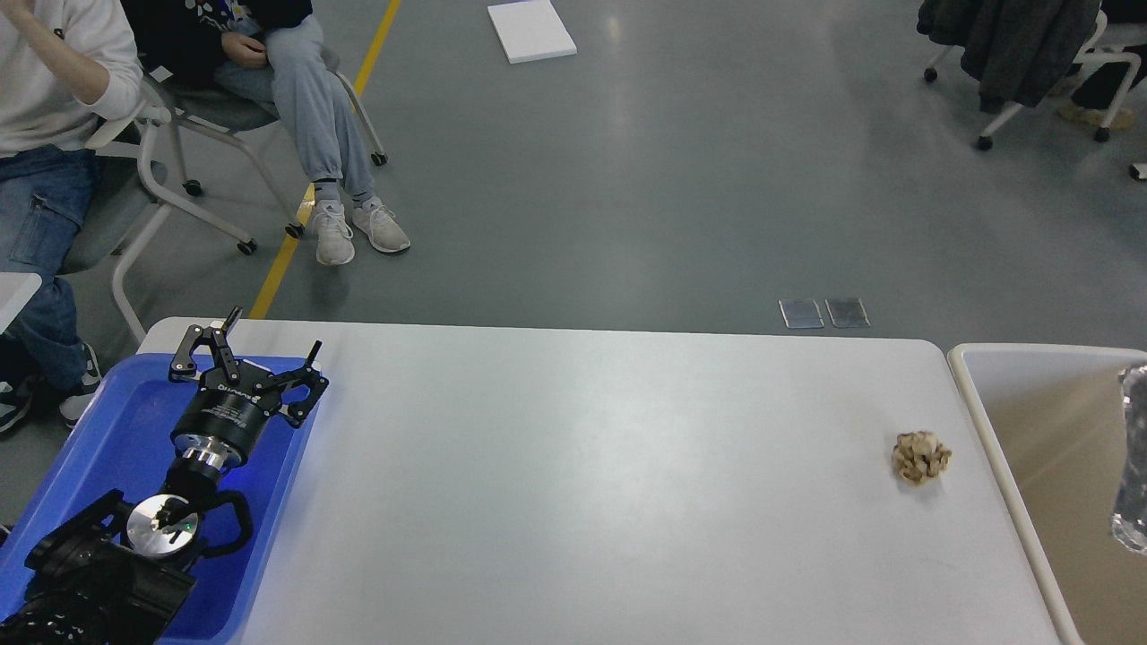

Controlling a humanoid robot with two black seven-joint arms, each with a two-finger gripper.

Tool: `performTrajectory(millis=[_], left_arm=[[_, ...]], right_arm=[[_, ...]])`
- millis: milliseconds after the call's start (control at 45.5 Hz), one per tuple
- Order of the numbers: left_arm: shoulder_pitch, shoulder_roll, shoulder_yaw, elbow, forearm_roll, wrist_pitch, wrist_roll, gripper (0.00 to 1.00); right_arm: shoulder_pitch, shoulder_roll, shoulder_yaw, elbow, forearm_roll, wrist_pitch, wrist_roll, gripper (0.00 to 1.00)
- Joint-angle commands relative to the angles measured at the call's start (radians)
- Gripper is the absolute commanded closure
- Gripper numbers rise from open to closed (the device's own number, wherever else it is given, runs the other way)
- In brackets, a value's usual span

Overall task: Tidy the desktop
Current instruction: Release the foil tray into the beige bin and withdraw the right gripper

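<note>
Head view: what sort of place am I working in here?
Likely a lab or workshop hall set up for robot trials: a grey coated floor with a yellow line, people seated on wheeled chairs, and a plain desktop with a blue tray and beige bin.

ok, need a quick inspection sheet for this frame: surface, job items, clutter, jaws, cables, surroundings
Surface: desktop light grey-white, mostly bare.
Job's things: crumpled brown paper wad on the desktop near its right edge; blue tray at left; beige bin at right.
Clutter: shiny wrapper-like item held over the bin, cut off by the frame.
Grippers: left gripper over the tray, jaws open, empty; right not in view.
Cables: nothing seen.
Surroundings: two seated people, chairs, white board on the floor.
</note>
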Motion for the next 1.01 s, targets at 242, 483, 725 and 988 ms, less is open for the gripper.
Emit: performTrajectory(millis=[242, 483, 725, 988], left_arm=[[0.0, 0.0, 0.0, 0.0, 0.0, 0.0, 0.0, 0.0], [0.0, 0.0, 0.0, 0.0, 0.0, 0.0, 0.0, 0.0], [0.0, 0.0, 0.0, 0.0, 0.0, 0.0, 0.0, 0.0], [0.0, 0.0, -0.002, 0.0, 0.0, 0.0, -0.001, 0.0]], right_arm=[[-0.302, 0.155, 0.112, -0.197, 0.15, -0.257, -0.001, 1.0], [-0.465, 0.215, 0.285, -0.278, 0.2, -0.429, 0.0, 1.0], [-0.575, 0.306, 0.428, -0.424, 0.2, -0.507, 0.0, 1.0], [-0.655, 0.406, 0.488, -0.649, 0.2, -0.518, 0.0, 1.0]])
